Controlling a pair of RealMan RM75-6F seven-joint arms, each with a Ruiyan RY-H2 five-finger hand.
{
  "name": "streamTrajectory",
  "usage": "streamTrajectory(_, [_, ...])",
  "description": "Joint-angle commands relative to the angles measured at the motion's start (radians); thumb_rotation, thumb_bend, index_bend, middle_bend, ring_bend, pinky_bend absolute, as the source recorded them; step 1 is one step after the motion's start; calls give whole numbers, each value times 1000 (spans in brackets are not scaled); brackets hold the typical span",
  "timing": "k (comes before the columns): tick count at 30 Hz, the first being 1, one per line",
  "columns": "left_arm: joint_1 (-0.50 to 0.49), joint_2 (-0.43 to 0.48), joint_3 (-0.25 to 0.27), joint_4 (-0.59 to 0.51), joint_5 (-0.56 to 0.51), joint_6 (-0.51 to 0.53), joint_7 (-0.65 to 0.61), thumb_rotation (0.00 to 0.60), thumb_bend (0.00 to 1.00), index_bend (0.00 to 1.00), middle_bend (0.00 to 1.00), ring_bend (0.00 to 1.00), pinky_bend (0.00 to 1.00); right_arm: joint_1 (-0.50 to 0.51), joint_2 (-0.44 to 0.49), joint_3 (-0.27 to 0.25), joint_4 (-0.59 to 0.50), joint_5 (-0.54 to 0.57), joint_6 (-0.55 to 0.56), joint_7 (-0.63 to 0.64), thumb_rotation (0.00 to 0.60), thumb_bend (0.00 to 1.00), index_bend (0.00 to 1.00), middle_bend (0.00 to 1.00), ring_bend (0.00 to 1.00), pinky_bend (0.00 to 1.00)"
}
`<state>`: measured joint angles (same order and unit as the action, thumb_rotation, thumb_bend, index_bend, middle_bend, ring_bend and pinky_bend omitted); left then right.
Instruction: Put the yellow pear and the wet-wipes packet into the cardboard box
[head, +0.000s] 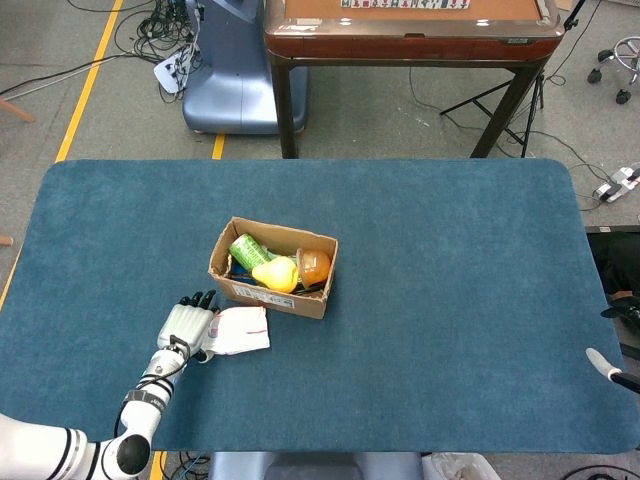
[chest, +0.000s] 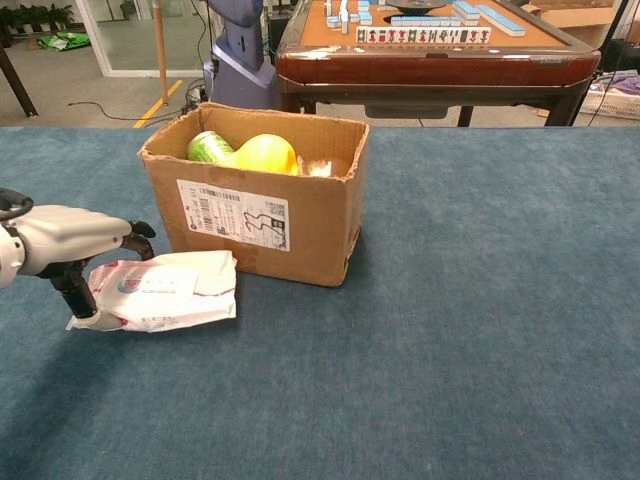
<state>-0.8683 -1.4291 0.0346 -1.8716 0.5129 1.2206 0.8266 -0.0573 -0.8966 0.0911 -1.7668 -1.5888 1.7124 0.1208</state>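
The left arm enters the head view at about seven o'clock, its white forearm running up toward one o'clock along the near-left part of the table. The left hand (head: 187, 326) lies low, back upward, dark fingertips (head: 194, 299) pointing toward twelve o'clock. In the chest view the same hand (chest: 62, 240) comes in from nine o'clock, pale shell on top, the fingers curled down and the thumb beneath, holding the left end of the packet (chest: 160, 291). Of the right arm only a pale tip (head: 603, 365) shows at the frame edge near four o'clock in the head view; its fingers cannot be made out.
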Motion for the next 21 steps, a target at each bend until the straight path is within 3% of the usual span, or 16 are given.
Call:
streamTrajectory(1, [29,46,9,-60,53,42,-19,600,201,504,0,0,111,1,0,-1,0,-2,-1,-2,600,33,431,355,229,247])
streamTrajectory(9, [68,163,-4,-198,134,125,-32,600,201,504,0,0,111,2,-3,-2,-1,-2,-5,-8,600,33,431,355,229,246])
streamTrajectory(21, [100,297,-87,-329,180,186,-76,600,201,498,0,0,111,-1,-3,-2,-4,-6,2,-11,600,33,431,355,229,246])
